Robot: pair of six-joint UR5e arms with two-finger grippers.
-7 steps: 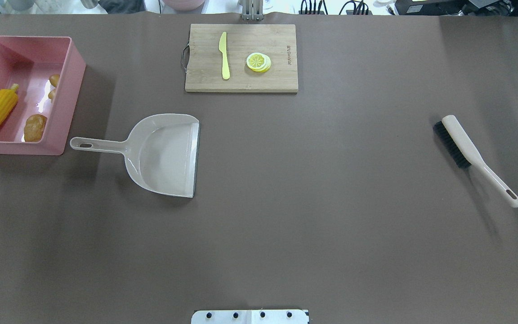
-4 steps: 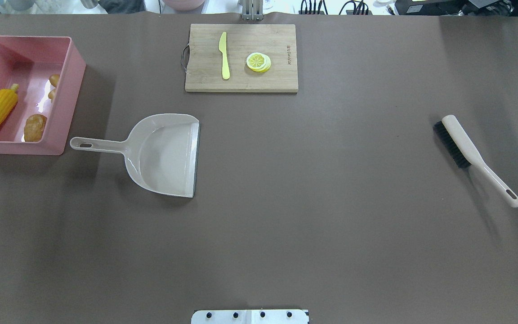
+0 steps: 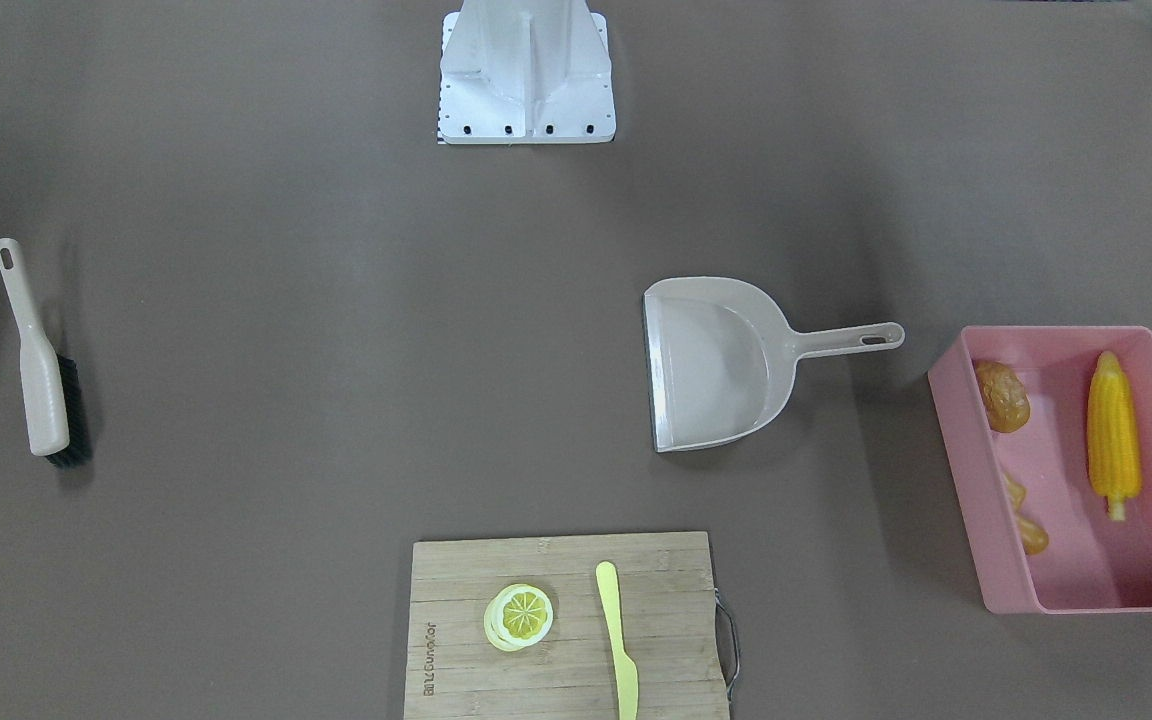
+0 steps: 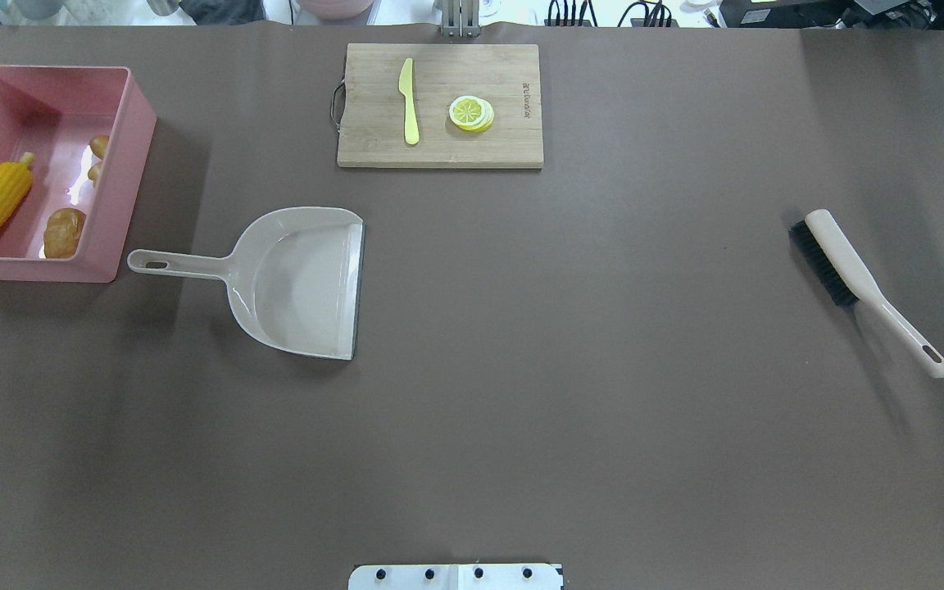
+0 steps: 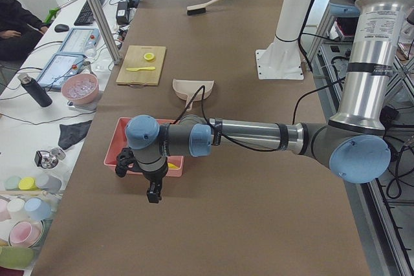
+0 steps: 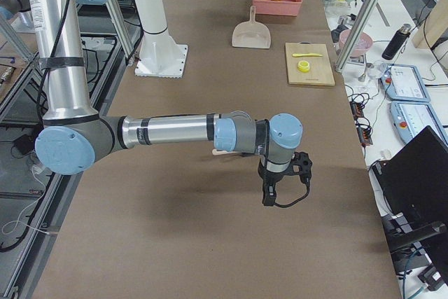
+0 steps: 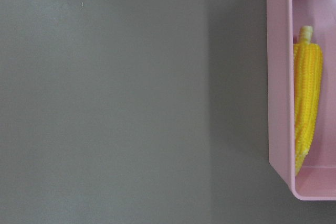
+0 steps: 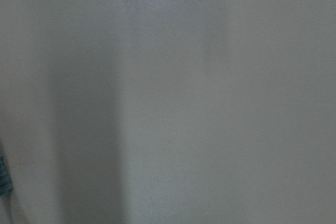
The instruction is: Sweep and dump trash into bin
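Trash in the bin, both arms stretched well above the ends of the tabletop.

The left end effector and the right end effector show only in the side views, each pointing straight down from a near-horizontal forearm; whether their fingers are apart or together cannot be told, and neither holds anything that can be made out. The left one hangs just beside the pink bin, and its wrist camera catches the bin's corner with the corn cob along the wall. The right wrist camera sees bare surface and, at the left edge, the brush's bristles. The overhead and front views show no arms, but the potato and ginger root lie in the bin beside the corn. The dustpan lies near the bin, the brush well apart.
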